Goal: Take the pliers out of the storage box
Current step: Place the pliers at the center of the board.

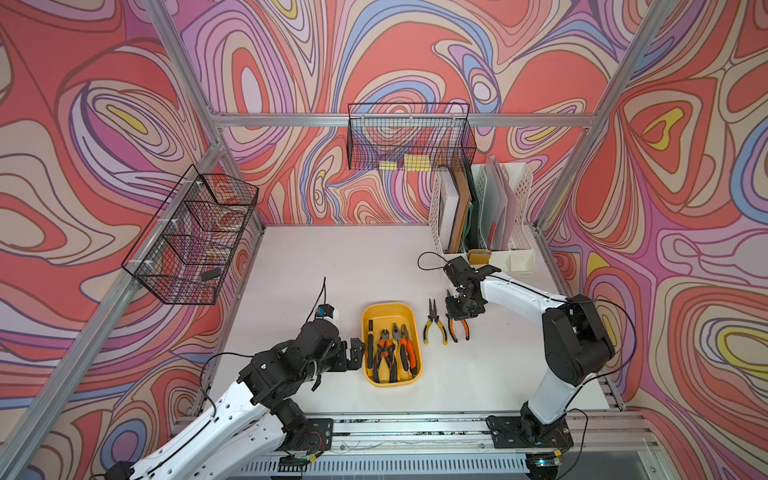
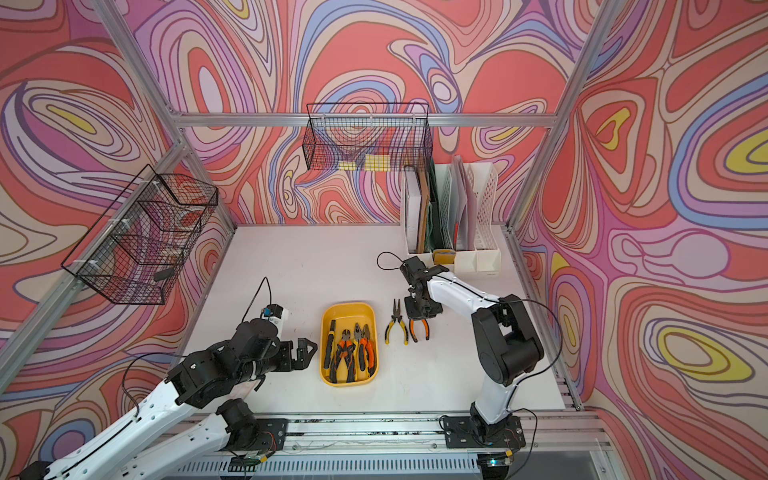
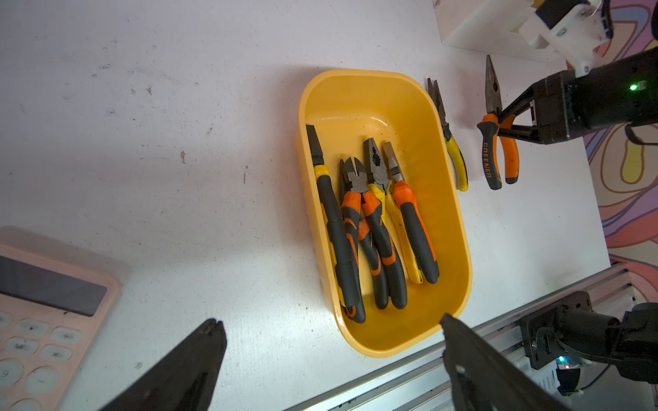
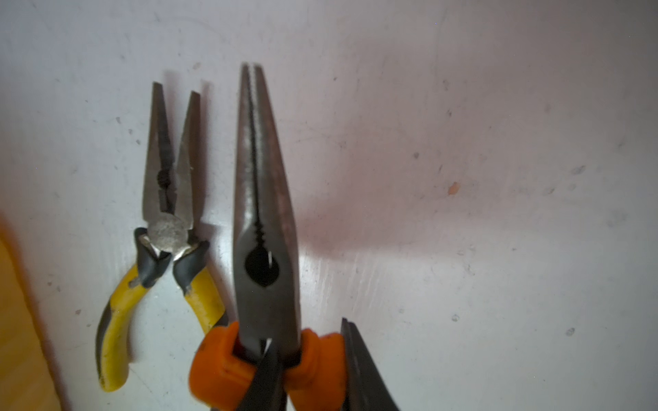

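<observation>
The right gripper (image 3: 504,119) has its fingers clamped on the orange-handled pliers (image 4: 265,199) at 3 o'clock of the storage box (image 1: 388,316), the left gripper (image 1: 358,353) gapes at 9, and a sloppy release could knock the yellow-handled pliers (image 4: 167,199) just beside.

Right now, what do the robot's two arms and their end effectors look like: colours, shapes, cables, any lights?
The left arm and right arm have glossy white link shells with black joint housings, and thin black cables loop loosely outside them. The left end effector and right end effector are black, each with two tapered, triangular fingers. A small green light glows on the right arm's wrist housing.
</observation>
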